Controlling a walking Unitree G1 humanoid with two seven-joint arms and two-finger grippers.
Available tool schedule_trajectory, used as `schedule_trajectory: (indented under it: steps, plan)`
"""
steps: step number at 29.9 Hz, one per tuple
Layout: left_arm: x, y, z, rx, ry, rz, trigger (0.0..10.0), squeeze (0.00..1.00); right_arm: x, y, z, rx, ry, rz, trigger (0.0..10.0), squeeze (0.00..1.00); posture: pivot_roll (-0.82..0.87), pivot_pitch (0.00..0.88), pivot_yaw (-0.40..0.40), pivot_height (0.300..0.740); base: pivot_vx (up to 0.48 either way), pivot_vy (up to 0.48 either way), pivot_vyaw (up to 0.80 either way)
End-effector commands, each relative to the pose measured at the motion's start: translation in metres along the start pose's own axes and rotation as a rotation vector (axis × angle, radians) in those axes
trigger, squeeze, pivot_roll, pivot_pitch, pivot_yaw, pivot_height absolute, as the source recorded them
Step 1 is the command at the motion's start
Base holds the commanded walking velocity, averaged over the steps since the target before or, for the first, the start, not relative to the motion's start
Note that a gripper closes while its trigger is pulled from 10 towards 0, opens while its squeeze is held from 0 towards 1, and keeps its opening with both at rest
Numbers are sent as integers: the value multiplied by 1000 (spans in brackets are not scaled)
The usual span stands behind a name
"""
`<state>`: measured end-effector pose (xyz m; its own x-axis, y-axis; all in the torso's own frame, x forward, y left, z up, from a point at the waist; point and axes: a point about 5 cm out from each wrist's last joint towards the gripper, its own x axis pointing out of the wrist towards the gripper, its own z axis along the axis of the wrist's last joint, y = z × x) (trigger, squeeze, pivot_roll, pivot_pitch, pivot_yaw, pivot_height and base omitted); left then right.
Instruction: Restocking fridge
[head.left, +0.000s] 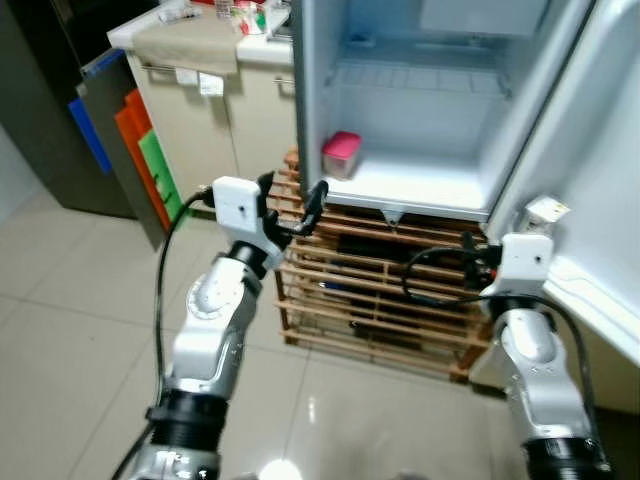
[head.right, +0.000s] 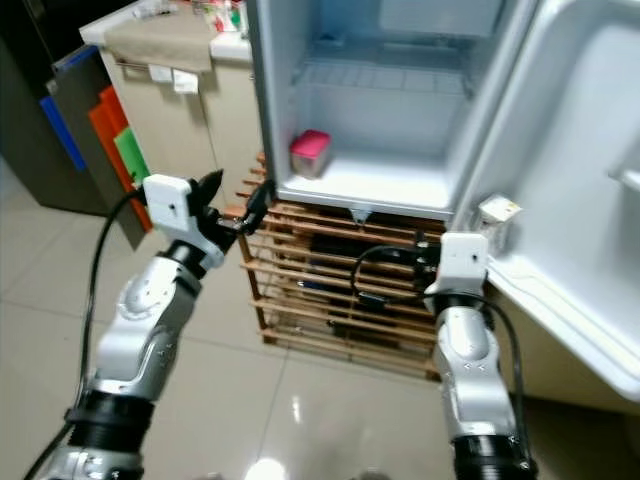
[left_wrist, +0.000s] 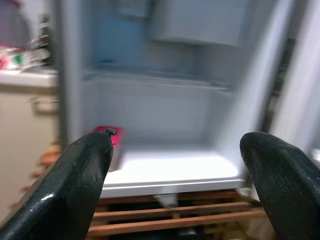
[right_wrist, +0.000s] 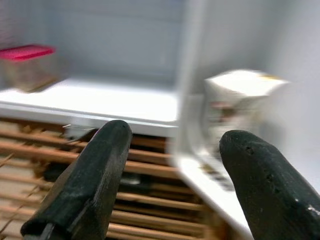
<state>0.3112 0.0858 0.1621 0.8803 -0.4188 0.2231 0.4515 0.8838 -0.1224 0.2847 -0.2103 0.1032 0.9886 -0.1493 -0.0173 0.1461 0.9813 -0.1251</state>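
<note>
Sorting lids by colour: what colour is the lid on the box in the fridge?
Pink; the box shows best in the left eye view.

Home kitchen: open fridge (head.left: 420, 110), cluttered counter (head.left: 200, 25), tiled floor (head.left: 70, 320)

A small white fridge (head.left: 400, 190) stands with its door (head.left: 600, 200) swung wide open to the right, raised on a slatted wooden crate (head.left: 380, 290). Its pale interior is lit, with a wire shelf (head.left: 420, 78) across the upper part. A clear container with a pink lid (head.left: 341, 154) sits upright on the fridge floor, close to the left wall. A small white carton (head.left: 545, 212) stands upright in the lower door shelf, near the hinge side; its printing is too blurred to read.
</note>
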Motion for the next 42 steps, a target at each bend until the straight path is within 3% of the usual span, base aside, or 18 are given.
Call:
schedule_trajectory:
  steps: [1,24,42]
  plan:
    - [1,8,5,33,-10,26,10000,0,1,6,4,-1,-21,17,10000,0,-132,0,45,740,0,0,0]
    - [6,4,1,34,-3,-19,10000,0,1,6,6,-3,-32,21,10000,0,-150,0,54,740,-100,0,0]
    - [4,-5,-1,-1,-8,-87,10000,0,-6,1,1,-12,-17,5,10000,0,-163,0,56,740,0,-425,0]
